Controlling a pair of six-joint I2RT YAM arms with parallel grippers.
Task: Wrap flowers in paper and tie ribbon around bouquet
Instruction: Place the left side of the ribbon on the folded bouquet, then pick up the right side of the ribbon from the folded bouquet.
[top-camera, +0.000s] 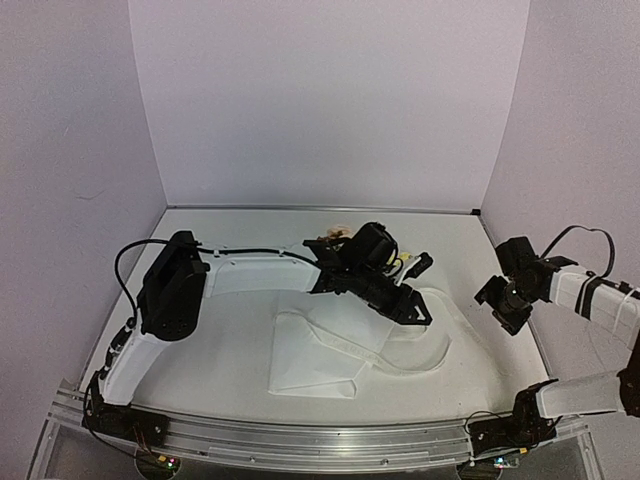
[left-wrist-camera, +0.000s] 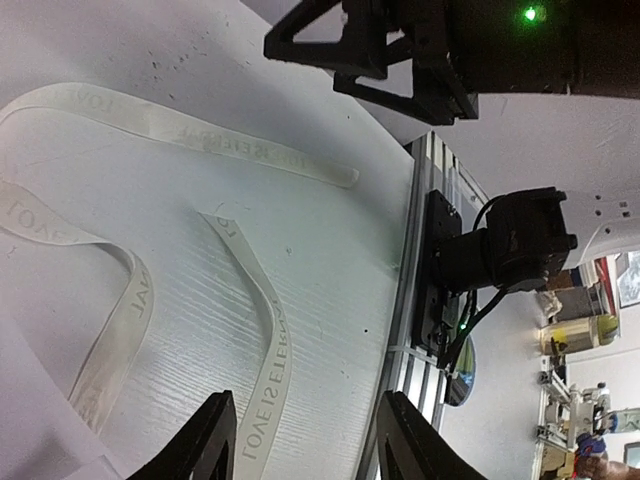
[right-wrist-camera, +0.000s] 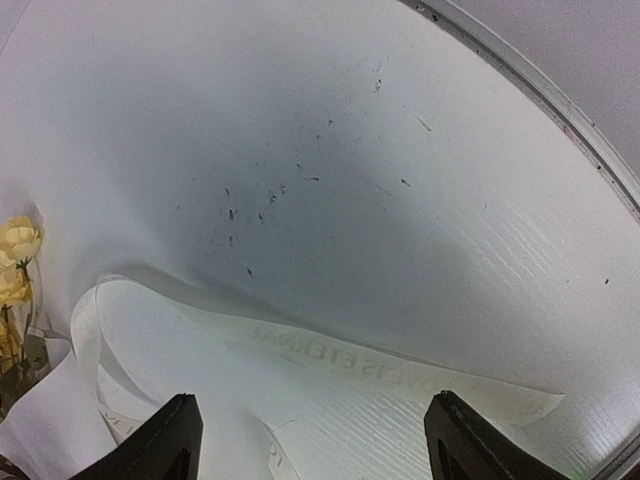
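The white paper (top-camera: 315, 360) lies folded and creased in the middle of the table. The flowers (top-camera: 335, 238) show past its far end, mostly hidden by my left arm; in the right wrist view yellow blooms (right-wrist-camera: 18, 250) sit at the left edge. The cream ribbon (top-camera: 447, 335) loops on the table right of the paper. My left gripper (top-camera: 418, 308) hangs open just above it, and a printed ribbon end (left-wrist-camera: 250, 340) lies flat between its fingers (left-wrist-camera: 205, 445), not gripped. My right gripper (top-camera: 497, 303) is open in the air to the right, with the ribbon (right-wrist-camera: 380, 365) below it.
The table's metal front rail (left-wrist-camera: 420, 260) and the right arm's base (left-wrist-camera: 500, 250) are close to the ribbon's near end. The raised back rim (right-wrist-camera: 540, 90) runs behind the right gripper. White walls (top-camera: 320, 100) enclose the table on three sides.
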